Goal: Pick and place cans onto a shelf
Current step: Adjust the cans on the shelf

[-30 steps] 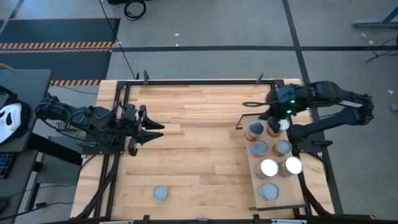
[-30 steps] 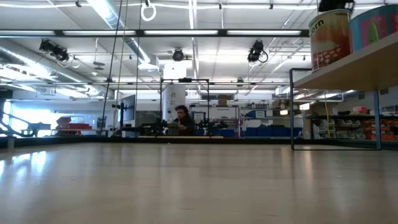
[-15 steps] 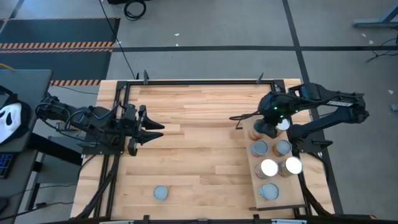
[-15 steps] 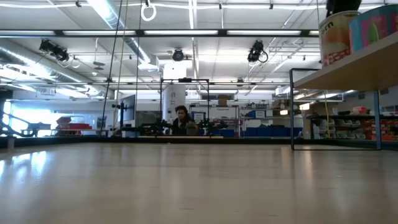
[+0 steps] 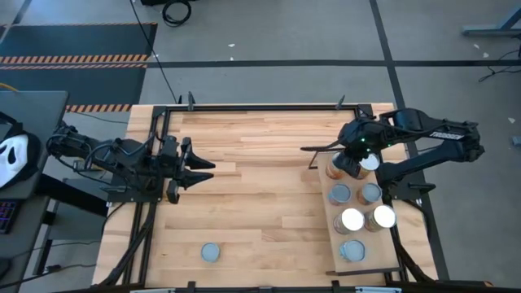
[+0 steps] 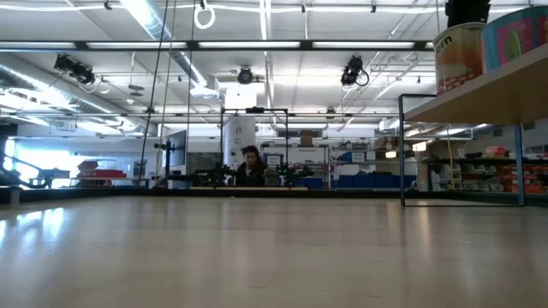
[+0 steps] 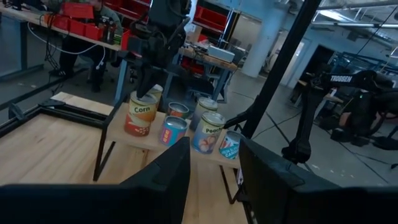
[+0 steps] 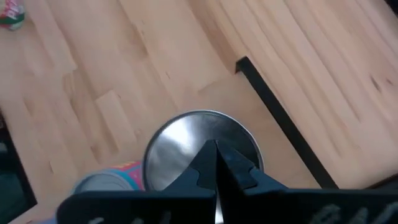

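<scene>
The shelf (image 5: 384,260) stands at the table's right and carries several cans. Its far-end can is the corn can (image 7: 138,116), with orange-yellow sides and a round metal top. My right gripper (image 8: 216,163) is shut and slants down over that can's top; the low view shows it as a dark shape (image 6: 467,10) above the can (image 6: 458,53). One more can (image 5: 211,252) stands alone on the tabletop near the front edge. My left gripper (image 5: 203,171) waits open and level at the table's left, holding nothing. My right gripper has its shut fingertips (image 8: 224,167) over the corn can's metal top (image 8: 180,140), coming from above and slanting down. The can stands upright on the shelf's far end. Whether the tips touch the top, I cannot tell.
A black metal frame (image 5: 244,107) borders the slatted tabletop. The shelf stands raised on thin black legs (image 6: 402,150). Bare wood lies between the two arms. A person (image 6: 250,164) sits far off in the room beyond the table.
My right gripper has come down a little at the corn can and has tipped more steeply down, staying shut. In the low view the corn can has shifted a little on the shelf.
</scene>
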Robot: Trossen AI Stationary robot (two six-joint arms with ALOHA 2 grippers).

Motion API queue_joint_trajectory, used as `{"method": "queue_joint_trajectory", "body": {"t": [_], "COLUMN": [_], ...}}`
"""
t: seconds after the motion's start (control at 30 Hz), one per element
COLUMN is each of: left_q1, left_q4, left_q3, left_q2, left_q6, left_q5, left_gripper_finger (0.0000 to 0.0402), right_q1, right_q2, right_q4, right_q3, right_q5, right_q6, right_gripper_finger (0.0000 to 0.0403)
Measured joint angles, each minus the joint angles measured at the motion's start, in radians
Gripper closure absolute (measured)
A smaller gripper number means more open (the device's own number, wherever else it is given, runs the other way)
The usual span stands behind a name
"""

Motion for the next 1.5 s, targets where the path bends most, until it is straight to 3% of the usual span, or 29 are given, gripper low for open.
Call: {"method": "queue_joint_trajectory", "body": {"t": [0.17,0.37,0.47,0.83,1.5], "left_q1": [0.0,0.0,0.0,0.0,-0.001], "left_q4": [0.002,0.013,0.018,0.019,0.02], "left_q3": [0.0,0.0,0.0,0.0,0.0], "left_q2": [0.0,0.0,0.0,0.0,0.0], "left_q6": [0.0,0.0,0.001,0.001,0.001], "left_q5": [0.0,0.0,0.0,0.0,0.019], "left_gripper_finger": [0.0257,0.0257,0.0257,0.0257,0.0257], "right_q1": [0.0,0.0,0.0,0.0,0.0], "right_q2": [-0.008,-0.069,-0.124,-0.233,-0.257], "right_q4": [-0.036,-0.212,-0.194,-0.201,-0.195], "right_q3": [0.041,0.102,0.084,-0.059,-0.071], "right_q5": [0.001,0.036,-0.016,-0.058,0.017], "right_q6": [0.026,0.105,0.121,0.199,0.254], "right_gripper_finger": [0.04,0.04,0.04,0.04,0.04]}}
